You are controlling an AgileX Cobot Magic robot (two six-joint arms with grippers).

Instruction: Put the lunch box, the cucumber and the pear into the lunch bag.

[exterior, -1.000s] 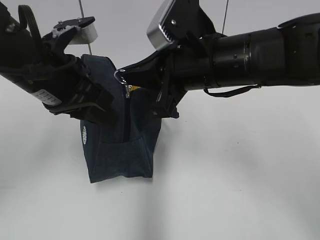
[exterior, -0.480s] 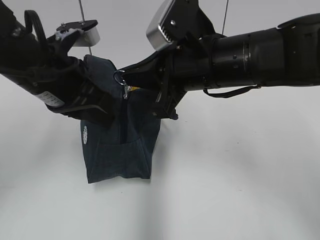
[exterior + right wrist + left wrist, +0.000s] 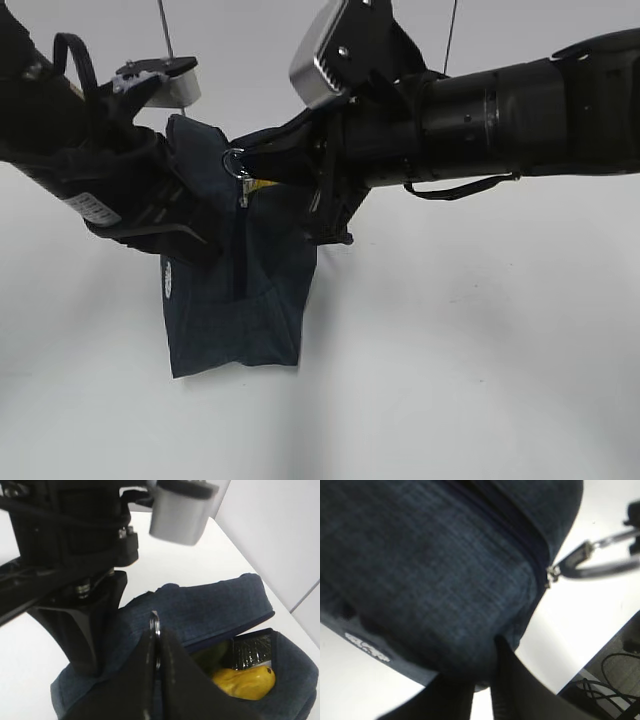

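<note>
R end effector [image 3: 156, 645] pinched on zip ring [image 3: 235, 160], L end effector [image 3: 190, 235] clamping lunch bag [image 3: 235, 310].

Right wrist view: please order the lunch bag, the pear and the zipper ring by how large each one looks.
1. lunch bag, by far the largest
2. pear, only partly visible inside the bag
3. zipper ring, a thin sliver between the right claw's fingers

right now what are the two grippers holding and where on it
Both hold the lunch bag: the right gripper is shut on its metal ring pull, and the left gripper clamps its fabric side.
</note>
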